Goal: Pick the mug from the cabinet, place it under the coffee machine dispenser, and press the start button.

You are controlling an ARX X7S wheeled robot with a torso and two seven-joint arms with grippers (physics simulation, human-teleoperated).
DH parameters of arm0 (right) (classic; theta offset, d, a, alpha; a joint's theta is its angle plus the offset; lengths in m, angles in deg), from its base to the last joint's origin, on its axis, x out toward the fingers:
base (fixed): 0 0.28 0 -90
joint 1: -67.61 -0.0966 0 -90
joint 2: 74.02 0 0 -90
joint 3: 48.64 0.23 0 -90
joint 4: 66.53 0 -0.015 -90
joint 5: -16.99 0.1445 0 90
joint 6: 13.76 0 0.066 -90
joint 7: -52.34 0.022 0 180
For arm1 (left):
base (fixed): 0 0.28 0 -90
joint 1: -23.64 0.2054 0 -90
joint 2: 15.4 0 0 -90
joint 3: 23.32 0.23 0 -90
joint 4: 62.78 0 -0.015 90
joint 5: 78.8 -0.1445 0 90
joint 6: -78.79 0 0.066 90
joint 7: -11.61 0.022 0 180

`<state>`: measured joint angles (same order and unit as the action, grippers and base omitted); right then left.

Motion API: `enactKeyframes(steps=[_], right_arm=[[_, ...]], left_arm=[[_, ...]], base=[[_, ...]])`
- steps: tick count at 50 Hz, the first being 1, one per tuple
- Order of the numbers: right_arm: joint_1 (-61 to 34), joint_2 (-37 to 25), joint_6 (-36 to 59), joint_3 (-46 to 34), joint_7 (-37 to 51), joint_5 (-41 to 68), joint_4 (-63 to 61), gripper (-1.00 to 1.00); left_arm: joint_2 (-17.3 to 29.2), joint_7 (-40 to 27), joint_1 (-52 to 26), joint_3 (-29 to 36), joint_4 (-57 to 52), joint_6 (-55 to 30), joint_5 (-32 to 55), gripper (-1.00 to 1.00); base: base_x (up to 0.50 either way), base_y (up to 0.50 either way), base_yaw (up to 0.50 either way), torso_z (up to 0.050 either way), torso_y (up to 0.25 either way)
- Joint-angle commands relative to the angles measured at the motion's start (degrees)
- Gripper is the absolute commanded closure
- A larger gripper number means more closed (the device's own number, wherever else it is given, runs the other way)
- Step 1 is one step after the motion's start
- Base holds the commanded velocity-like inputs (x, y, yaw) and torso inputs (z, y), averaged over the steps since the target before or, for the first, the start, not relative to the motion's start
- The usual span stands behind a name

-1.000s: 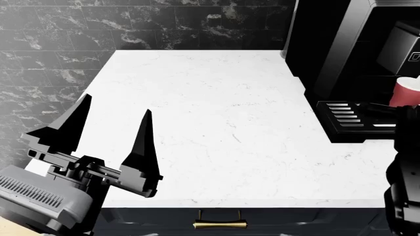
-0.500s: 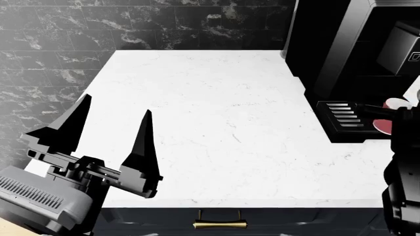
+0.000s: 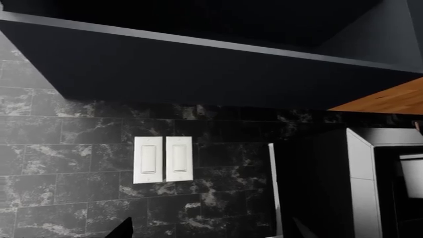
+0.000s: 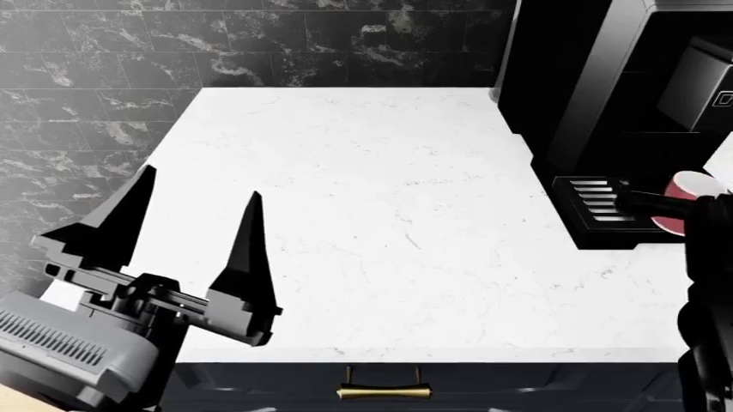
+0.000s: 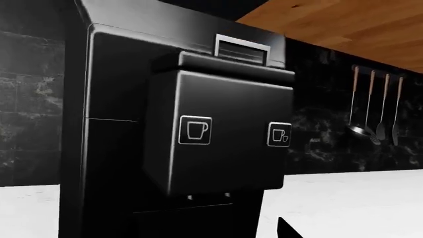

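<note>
Head view, far left: my left gripper (image 4: 195, 219), black with two long pointed fingers, hangs over the near-left part of the white marble tabletop (image 4: 378, 223) with its jaws spread wide and nothing between them; behind it runs a wall of dark veined tiles (image 4: 103, 103); below the tabletop's front edge I see a dark drawer front with a brass handle (image 4: 384, 392). Left wrist view: a white double rocker switch plate (image 3: 163, 159) sits on the dark tiles under a dark overhanging cabinet (image 3: 198, 64). Moving right in the head view: the tall glossy black coffee machine (image 4: 596, 77) stands at the tabletop's right rear, with its slotted black drip tray (image 4: 598, 204) projecting at the base; the small red tapered mug (image 4: 692, 202), white inside with a pale rim, lies tilted at the tray's right end, its opening turned up and right; my right arm (image 4: 706, 309) rises at the right edge, touching or covering the mug's lower side; I cannot tell how its jaws stand. Right wrist view: the black overhanging dispenser block (image 5: 221, 129) carries two white cup icons (image 5: 195, 130); metal utensils (image 5: 377, 106) hang on the wall to its far side.
</note>
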<state>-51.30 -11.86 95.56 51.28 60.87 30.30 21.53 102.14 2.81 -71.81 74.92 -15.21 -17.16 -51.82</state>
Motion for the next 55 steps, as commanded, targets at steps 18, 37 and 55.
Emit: enactKeyframes(steps=[18,37,55], right_arm=[[15.47,-2.03,8.96,5.37,-4.09,14.12,-36.62,-1.0],[3.55,-8.88,13.06,1.66,-2.09,6.68,-26.88,1.0],[1.8,-9.01,12.46,0.54,-2.27,5.92,-23.25,1.0]], left_arm=[[-0.24,-0.43,0.83,-0.98,0.49,1.89,1.19,-1.0],[-0.06,-0.9,1.18,-0.18,-0.23,1.34,1.43,-1.0],[0.28,-1.16,1.12,-0.02,-0.4,1.32,1.5,-1.0]], base=[[0.0,0.0,0.0,0.0,0.0],[0.0,0.0,0.0,0.0,0.0],[0.0,0.0,0.0,0.0,0.0]])
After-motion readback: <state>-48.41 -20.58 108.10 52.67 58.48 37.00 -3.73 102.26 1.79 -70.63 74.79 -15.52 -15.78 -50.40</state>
